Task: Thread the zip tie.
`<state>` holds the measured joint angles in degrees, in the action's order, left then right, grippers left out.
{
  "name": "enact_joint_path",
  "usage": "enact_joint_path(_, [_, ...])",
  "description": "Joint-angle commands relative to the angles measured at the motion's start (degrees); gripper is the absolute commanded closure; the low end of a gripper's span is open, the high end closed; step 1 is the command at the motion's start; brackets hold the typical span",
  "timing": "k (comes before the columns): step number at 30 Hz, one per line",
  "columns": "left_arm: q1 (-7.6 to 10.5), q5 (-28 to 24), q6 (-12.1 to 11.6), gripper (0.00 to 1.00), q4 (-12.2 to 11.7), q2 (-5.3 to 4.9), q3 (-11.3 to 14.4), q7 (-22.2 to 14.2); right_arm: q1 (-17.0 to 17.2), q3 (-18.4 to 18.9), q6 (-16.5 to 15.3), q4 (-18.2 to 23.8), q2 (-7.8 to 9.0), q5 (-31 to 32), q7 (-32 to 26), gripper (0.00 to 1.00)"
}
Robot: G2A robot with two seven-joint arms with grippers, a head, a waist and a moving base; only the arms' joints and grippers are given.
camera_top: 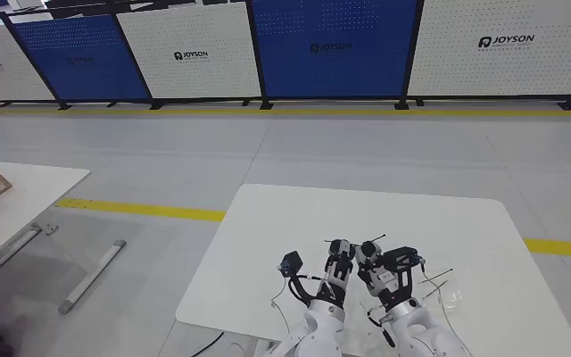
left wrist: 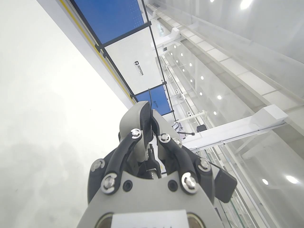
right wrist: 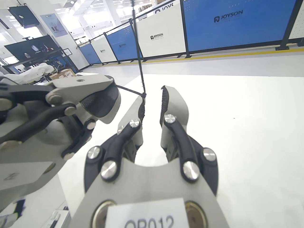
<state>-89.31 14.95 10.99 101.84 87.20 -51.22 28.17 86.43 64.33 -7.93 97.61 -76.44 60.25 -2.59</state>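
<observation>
Left gripper [left wrist: 150,110] jaws clamp the zip tie [right wrist: 139,55] high over the bench; right gripper [right wrist: 153,93] jaws stand apart, the tie touching one fingertip.

Bright, even light is thrown from overhead by ceiling lights [left wrist: 246,1], seen in the left wrist view as flared white discs, and the white table [left wrist: 47,72] is washed featureless by their glare. In the top view only soft, faint shadows are cast, the plainest on the floor [camera_top: 53,263] at 8 o'clock beneath the side table [camera_top: 36,187]. The zip tie [right wrist: 139,55] is reduced to a dark silhouette in the right wrist view, where the fence panels [right wrist: 237,24] are bowed by wide-angle distortion.
</observation>
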Motion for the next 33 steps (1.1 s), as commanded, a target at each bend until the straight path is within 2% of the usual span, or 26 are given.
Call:
enact_joint_path(1, [0.06, 0.1, 0.0, 1.0, -0.07, 0.07, 0.12, 0.02, -0.14, 0.1, -0.05, -0.1, 0.0, -0.28, -0.13, 0.84])
enact_joint_path(3, [0.11, 0.22, 0.0, 1.0, -0.1, 0.11, 0.18, -0.04, -0.19, 0.1, -0.08, -0.13, 0.0, -0.42, -0.15, 0.92])
enact_joint_path(5, [0.13, 0.39, -0.01, 1.0, -0.17, 0.14, 0.21, -0.12, -0.22, 0.11, -0.09, -0.13, 0.01, -0.52, -0.14, 0.9])
enact_joint_path(7, [0.12, 0.56, -0.04, 1.0, -0.23, 0.18, 0.25, -0.22, -0.24, 0.11, -0.09, -0.14, 0.01, -0.62, -0.16, 1.0])
enact_joint_path(13, [-0.15, 0.85, -0.64, 1.0, -0.06, 0.22, 0.2, -0.32, -0.37, 0.1, -0.06, -0.45, 0.02, -0.75, -0.32, 1.0])
enact_joint_path(28, [-0.34, -0.43, -4.98, 1.0, -0.63, 0.38, 0.43, -1.72, -0.5, -0.46, -0.65, -1.08, 0.07, -0.33, -0.8, 1.0])
enact_joint_path(33, [-0.64, -1.11, -6.79, 1.0, -0.16, 0.43, 0.33, -1.45, -0.44, -0.54, -0.55, -1.13, 0.11, 0.06, -0.96, 1.0])
